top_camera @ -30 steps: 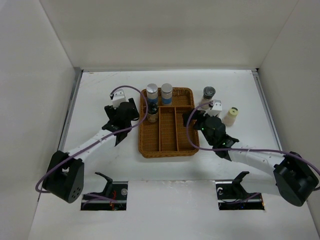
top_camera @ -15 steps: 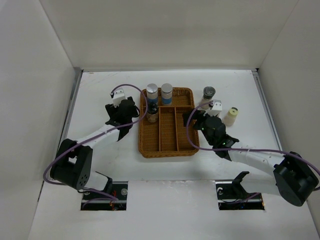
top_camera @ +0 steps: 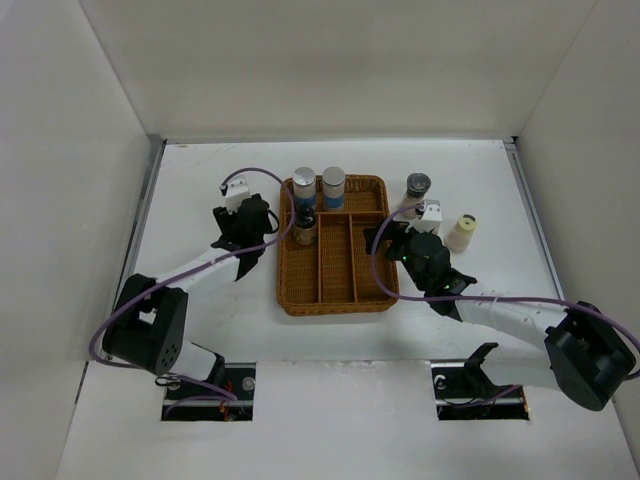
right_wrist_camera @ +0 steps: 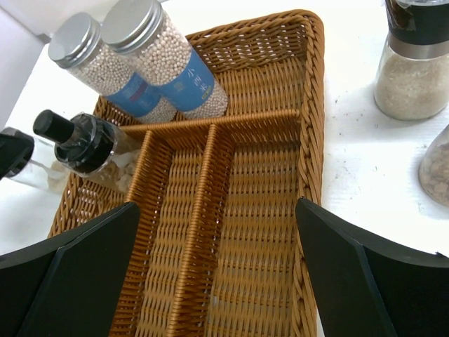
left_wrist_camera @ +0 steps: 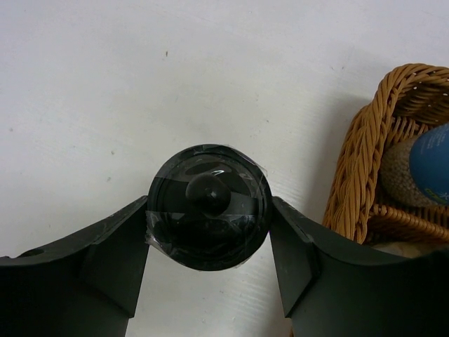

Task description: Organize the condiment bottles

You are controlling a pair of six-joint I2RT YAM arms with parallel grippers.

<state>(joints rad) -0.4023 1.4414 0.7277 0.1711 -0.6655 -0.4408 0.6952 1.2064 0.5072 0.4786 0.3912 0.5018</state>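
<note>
White bench, white walls around. Black-capped bottle (left_wrist_camera: pixel 208 235) stands upright toward the far-left part of the bench, just beside the wicker tray (top_camera: pixel 335 307). Left pincer (left_wrist_camera: pixel 209 210) is closed against both sides of its cap. Two silver-capped bottles (top_camera: pixel 333 182) sit in the tray's far compartment. Right pincer (right_wrist_camera: pixel 216 207) hangs wide open and empty above the tray.

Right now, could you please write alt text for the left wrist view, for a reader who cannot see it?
Seen from above, a black-capped bottle stands on the white table between the left hand's two fingers, which sit close at each side. At the right edge, a wicker tray's corner holds a blue-banded bottle.
</note>
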